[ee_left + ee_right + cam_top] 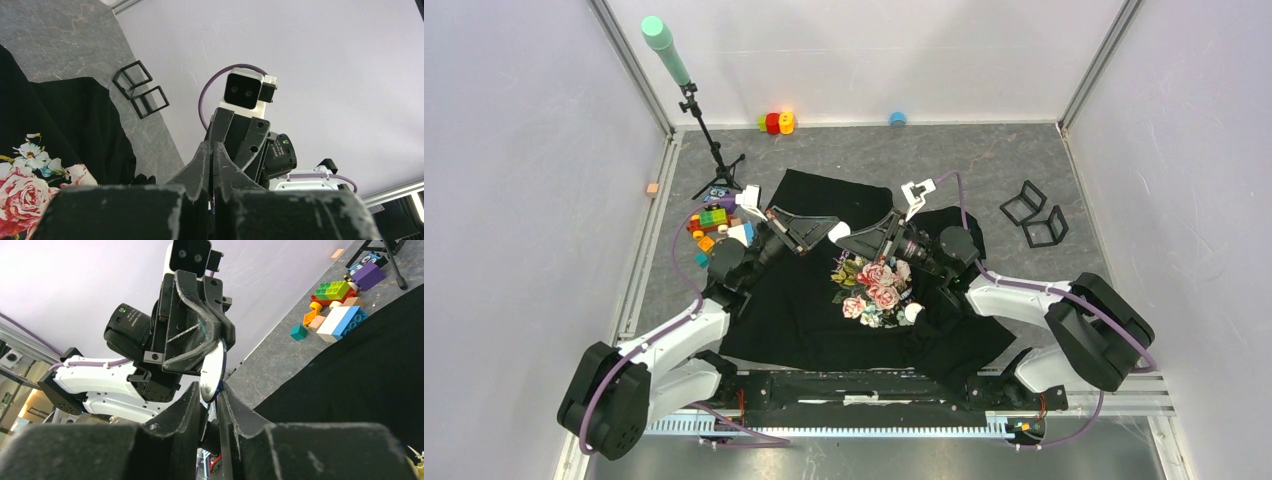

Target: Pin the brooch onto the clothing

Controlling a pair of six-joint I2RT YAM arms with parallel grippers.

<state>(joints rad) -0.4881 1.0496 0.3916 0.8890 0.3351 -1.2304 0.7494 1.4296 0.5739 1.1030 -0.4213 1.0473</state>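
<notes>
The black T-shirt (804,300) lies spread on the grey table, its rose print (876,290) near the middle; it also shows in the left wrist view (75,115) and the right wrist view (360,375). A round white brooch (212,372) with a blue rim hangs above the shirt, just behind the print (837,232). My left gripper (829,232) and right gripper (845,237) meet tip to tip on it. The left gripper (211,147) is shut on the brooch's thin edge (212,201). The right gripper (209,390) is closing on the disc's lower edge.
Toy blocks (714,225) lie at the shirt's left edge, by a tripod stand (714,160) with a green-topped pole. Two black wire frames (1034,215) sit at the right. A red-yellow toy (776,123) and a blue cap (897,118) lie by the back wall.
</notes>
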